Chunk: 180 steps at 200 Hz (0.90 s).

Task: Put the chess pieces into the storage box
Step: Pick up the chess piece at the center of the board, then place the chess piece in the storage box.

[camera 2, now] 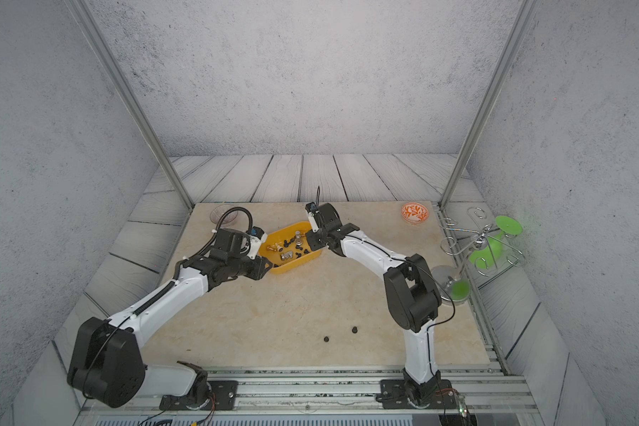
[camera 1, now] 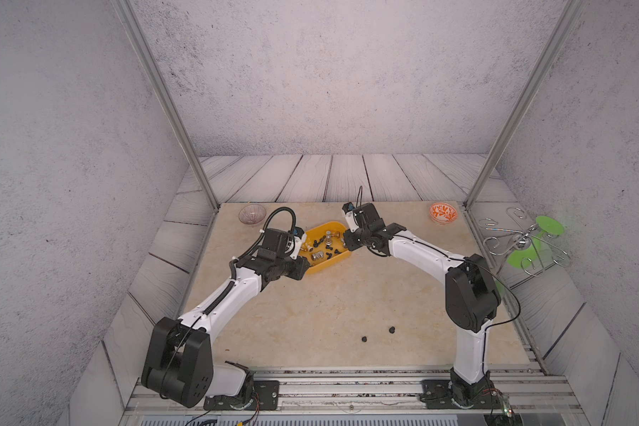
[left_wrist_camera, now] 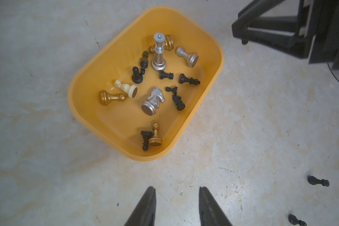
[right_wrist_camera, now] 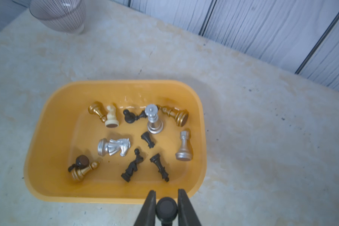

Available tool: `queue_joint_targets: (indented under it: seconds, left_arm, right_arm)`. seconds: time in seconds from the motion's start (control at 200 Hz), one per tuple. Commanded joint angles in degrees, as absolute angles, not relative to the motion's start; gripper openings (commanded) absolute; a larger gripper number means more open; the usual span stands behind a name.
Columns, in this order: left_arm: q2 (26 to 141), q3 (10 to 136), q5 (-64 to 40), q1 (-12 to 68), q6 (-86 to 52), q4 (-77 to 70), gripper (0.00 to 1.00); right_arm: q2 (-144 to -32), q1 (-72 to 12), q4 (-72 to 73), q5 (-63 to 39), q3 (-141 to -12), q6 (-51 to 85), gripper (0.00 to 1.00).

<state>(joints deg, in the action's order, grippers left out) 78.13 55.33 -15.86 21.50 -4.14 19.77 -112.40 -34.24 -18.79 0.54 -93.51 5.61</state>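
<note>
Chess pieces [camera 1: 323, 249] lie in the storage box [camera 1: 325, 224] toward the far middle of the worktop [camera 1: 310, 313] in both top views, too small there to tell one kind from another. The left arm's wrist covers the box's left end and the right arm's wrist crowds its right end, so both sets of fingers are hidden. Two loose black pieces [camera 2: 326, 339] sit near the front edge, well apart from the box. A clear ribbed bowl [camera 2: 220, 213] is half hidden behind the left arm's cable.

From the left wrist, the left fingers [left_wrist_camera: 145, 209] are cut off by the frame edge and stand apart, with only bare worktop between them. The storage box [left_wrist_camera: 70, 94] shows whole: a silver queen [left_wrist_camera: 159, 52] stands upright and most other pieces lie on their sides. One of the loose black pieces [left_wrist_camera: 318, 181] is clear; the second is clipped at the frame corner.

From the right wrist, the right fingers [right_wrist_camera: 148, 209] are clamped on a black piece [right_wrist_camera: 166, 208], seen base-on, so its kind cannot be told. It hangs at the rim of the storage box [right_wrist_camera: 125, 82]. A dark piece lies partly over a gold pawn [right_wrist_camera: 82, 172], and the ribbed bowl [right_wrist_camera: 59, 15] is cut off by the frame
</note>
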Motion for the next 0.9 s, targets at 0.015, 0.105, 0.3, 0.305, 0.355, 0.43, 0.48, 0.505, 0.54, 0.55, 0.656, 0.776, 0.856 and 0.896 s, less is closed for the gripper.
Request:
queue_joint_targets:
  seconds: [0.015,0.105,0.3,0.305,0.355,0.43,0.48,0.505,0.54,0.55,0.656,0.776,0.856,0.896]
  left_arm:
    - [76.65,54.49,-16.22,20.92,-4.83,20.30,0.40]
    - [76.42,54.18,-16.54,20.92,-5.14,20.32,0.40]
    - [75.69,53.31,-17.48,20.92,-5.71,20.61,0.40]
    - [75.68,53.29,-17.49,20.92,-5.76,20.63,0.40]
    - [75.49,53.10,-17.32,20.92,-5.80,20.67,0.40]
    - [75.24,52.91,-17.05,20.87,-5.74,20.51,0.40]
    - [75.21,52.93,-16.97,20.92,-5.78,20.43,0.40]
    - [75.28,52.90,-16.98,20.90,-5.80,20.35,0.40]
    - [75.29,52.91,-17.13,20.90,-5.80,20.30,0.40]
    - [75.32,52.93,-17.20,20.91,-5.87,20.30,0.40]
    - [75.72,52.91,-17.56,20.85,-5.98,20.30,0.40]
    - [75.67,52.99,-17.50,20.87,-5.91,20.34,0.40]
    - [75.50,52.90,-17.49,20.92,-5.97,20.36,0.40]
    - [75.40,52.91,-17.49,20.85,-5.98,20.36,0.40]
  right_arm:
    - [-115.73,-33.07,-21.71,-1.30,-99.63,3.99,0.22]
    - [-119.08,-32.48,-22.34,-1.82,-103.26,3.89,0.22]
    - [-126.37,-32.17,-26.51,-3.55,-111.63,3.16,0.22]
    - [-126.47,-32.17,-26.61,-3.58,-111.76,3.16,0.22]
    - [-127.08,-32.24,-26.88,-3.84,-112.25,3.25,0.22]
    - [-127.05,-32.19,-26.20,-4.04,-111.59,3.56,0.22]
    - [-126.84,-32.17,-25.93,-4.13,-111.16,3.60,0.23]
    - [-126.82,-32.19,-25.92,-4.13,-111.10,3.55,0.22]
    - [-126.74,-32.20,-25.93,-4.13,-110.96,3.52,0.23]
    - [-126.70,-32.24,-25.95,-4.13,-110.93,3.52,0.23]
    - [-126.31,-32.20,-25.78,-4.13,-110.36,3.45,0.23]
    - [-126.04,-32.24,-25.64,-4.31,-110.04,3.54,0.23]
    - [-125.84,-32.18,-25.62,-4.39,-109.95,3.53,0.22]
    - [-125.68,-32.19,-25.60,-4.48,-109.79,3.65,0.23]
